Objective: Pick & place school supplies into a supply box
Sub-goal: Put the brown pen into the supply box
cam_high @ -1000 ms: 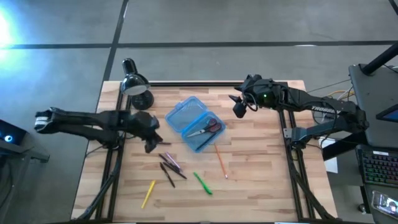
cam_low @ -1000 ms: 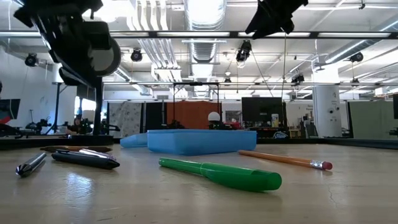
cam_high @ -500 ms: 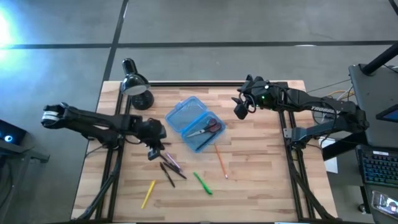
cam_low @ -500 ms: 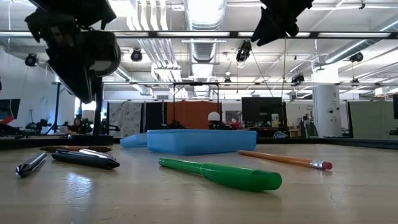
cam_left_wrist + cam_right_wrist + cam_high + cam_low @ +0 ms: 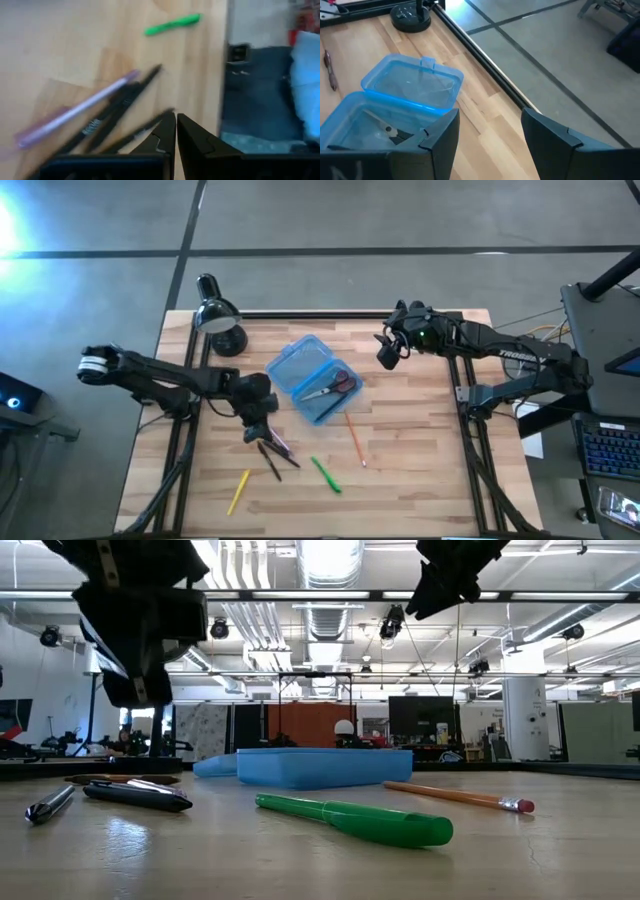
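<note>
Watching the left arm: we see the left gripper (image 5: pixel 257 430) now above the cluster of dark pens (image 5: pixel 273 452), nearer the middle of the table (image 5: pixel 420 480) than a second ago, when it sat to the left of the box.
Left claw: clenched, its fingers (image 5: pixel 167 135) pressed together with nothing between them; in its wrist view the dark pens and a purple pen (image 5: pixel 75 116) lie just beyond the tips.
Left arm, low view: the dark gripper body (image 5: pixel 140 630) hangs above the pens at the left and reaches lower than it did a second ago.
Right gripper (image 5: pixel 387 352): we find it held in the air over the far right part of the table, beside the box, almost where it was before.
Right claw: released, fingers (image 5: pixel 442 137) about half open, holding nothing.
Box (image 5: pixel 311 377): open, both blue halves lying flat near the table's middle, unmoved.
Scissors (image 5: pixel 333 387): inside the box half nearer the right arm.
Orange pencil (image 5: pixel 354 439): on the table just in front of the box.
Green pen (image 5: pixel 325 475): on the table, near the pencil, unmoved.
Yellow pen (image 5: pixel 238 491): near the front edge, apart from the rest.
Lamp (image 5: pixel 220 316): at the far left corner.
</note>
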